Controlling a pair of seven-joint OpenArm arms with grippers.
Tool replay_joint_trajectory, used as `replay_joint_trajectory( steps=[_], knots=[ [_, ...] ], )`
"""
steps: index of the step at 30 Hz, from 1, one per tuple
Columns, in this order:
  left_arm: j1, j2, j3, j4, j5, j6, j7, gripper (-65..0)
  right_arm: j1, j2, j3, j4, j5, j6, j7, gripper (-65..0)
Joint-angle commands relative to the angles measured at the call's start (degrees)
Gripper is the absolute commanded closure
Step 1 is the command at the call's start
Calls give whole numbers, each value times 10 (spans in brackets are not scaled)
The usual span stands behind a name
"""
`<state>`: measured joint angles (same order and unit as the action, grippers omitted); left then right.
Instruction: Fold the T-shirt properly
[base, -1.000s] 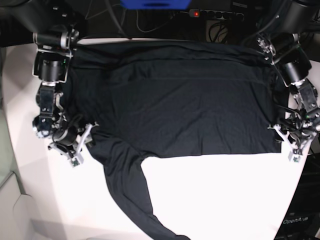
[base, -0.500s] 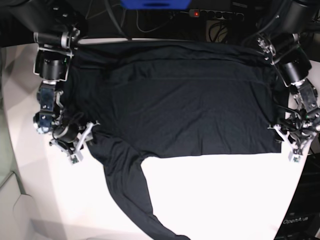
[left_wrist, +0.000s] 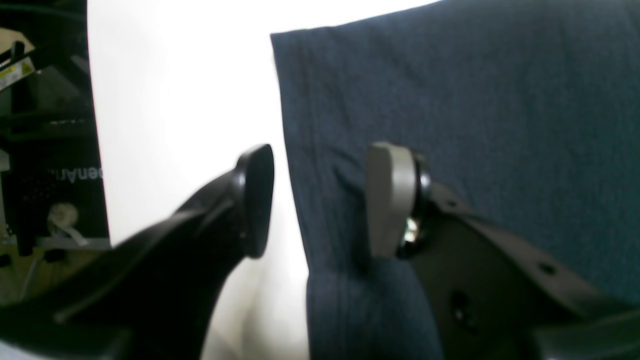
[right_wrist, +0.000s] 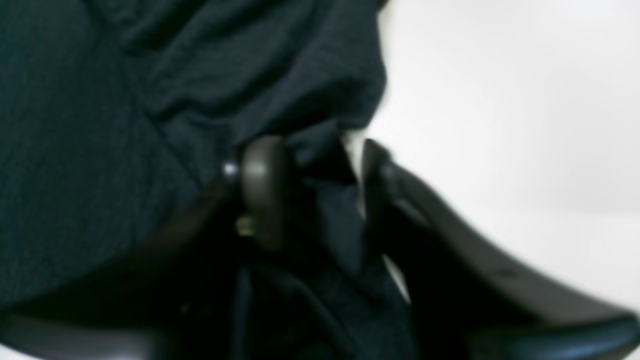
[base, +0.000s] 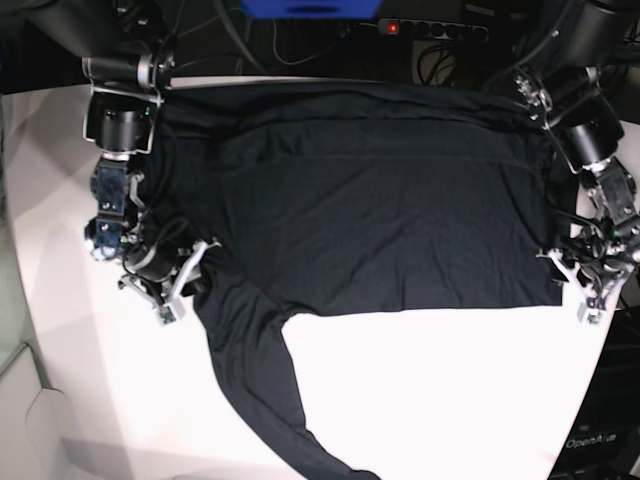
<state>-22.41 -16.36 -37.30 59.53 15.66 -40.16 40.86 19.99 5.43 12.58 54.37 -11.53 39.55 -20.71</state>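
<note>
The dark T-shirt (base: 350, 200) lies spread flat across the white table (base: 430, 400), and one long sleeve (base: 260, 380) trails toward the front edge. My right gripper (base: 188, 277) is at the shirt's edge where that sleeve starts. In the blurred right wrist view its fingers (right_wrist: 265, 190) stand a little apart, with a bunched fold of T-shirt (right_wrist: 125, 100) between them, around the gripper's middle (right_wrist: 325, 190). My left gripper (base: 585, 290) is open at the opposite lower corner. It straddles the T-shirt's (left_wrist: 475, 100) side edge around its middle (left_wrist: 320, 200), one pad over cloth and one over bare table.
A power strip (base: 430, 28) and cables lie behind the table's far edge, next to a blue object (base: 310, 8). A black box (base: 600, 440) stands off the table's front right corner. Bare white tabletop shows in front of the shirt body.
My right arm has shifted inward toward the shirt, and its jaws have narrowed around the fabric by the sleeve base. The left arm has not moved.
</note>
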Motion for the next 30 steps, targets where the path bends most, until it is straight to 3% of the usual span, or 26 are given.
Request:
replay_joint_trajectory(
  steps=[1, 4, 13, 18, 20, 24, 28, 30],
  knots=[
    [-14, -11, 0, 12, -5, 2, -10, -291, 3, 0, -2, -1, -9, 4, -27, -90],
    [-14, -8, 0, 12, -5, 2, -11, -292, 5, 1, -2, -1, -9, 4, -28, 0],
    [-20, -7, 2, 7, -5, 2, -13, -293, 5, 2, -3, -1, -9, 4, -25, 0],
    [-37, -11, 3, 6, -4, 2, -57, -299, 5, 2, -3, -1, -9, 4, -25, 0],
    [-37, -11, 4, 5, -4, 3, -70, -336, 5, 2, -3, -1, -9, 4, -25, 0],
    [-41, -10, 19, -39, -4, 60, -110, -419, 5, 2, -3, -1, -10, 4, -27, 0],
    [-62, -15, 37, -134, -6, 120, -161, -412, 5, 2, -3, -1, -10, 4, -30, 0],
    [-69, -23, 37, -170, -8, 128, -182, -413, 4, 2, -3, -1, -10, 4, -30, 0]
  ],
)
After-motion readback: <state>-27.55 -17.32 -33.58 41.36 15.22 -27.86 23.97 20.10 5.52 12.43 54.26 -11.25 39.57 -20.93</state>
